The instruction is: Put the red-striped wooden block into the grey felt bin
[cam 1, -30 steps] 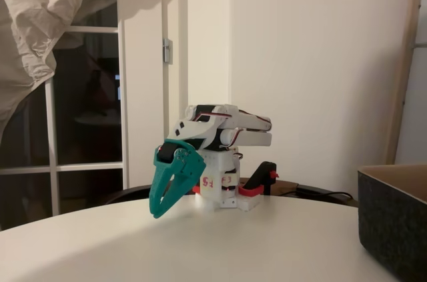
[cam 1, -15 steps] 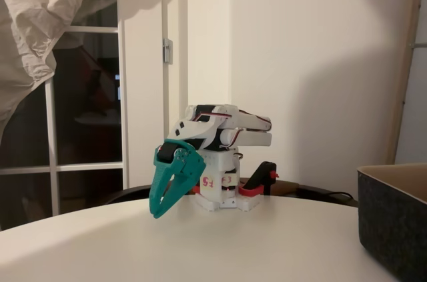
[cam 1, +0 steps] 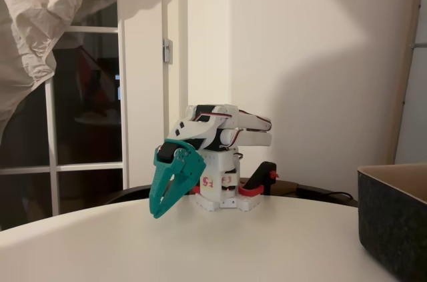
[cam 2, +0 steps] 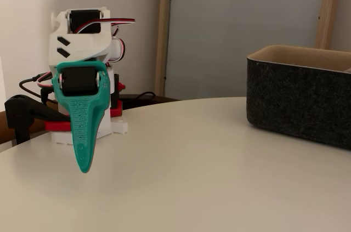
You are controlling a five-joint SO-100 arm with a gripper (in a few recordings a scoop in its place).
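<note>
My arm sits folded at the back of the round white table (cam 1: 200, 249). Its teal gripper (cam 1: 156, 214) points down with the tips well above the tabletop; the fingers meet at the tips and hold nothing. In another fixed view the gripper (cam 2: 84, 169) hangs as one narrow blade at the left. The grey felt bin (cam 1: 393, 219) stands at the right edge of the table, well away from the gripper, and its tan inside shows at the rim (cam 2: 299, 54). The red-striped wooden block is out of view.
A black and red clamp (cam 1: 261, 182) holds the arm's base (cam 1: 223, 195) to the table's far edge. A window with a pale curtain (cam 1: 47, 22) is behind on the left. Open tabletop lies between the gripper and the bin.
</note>
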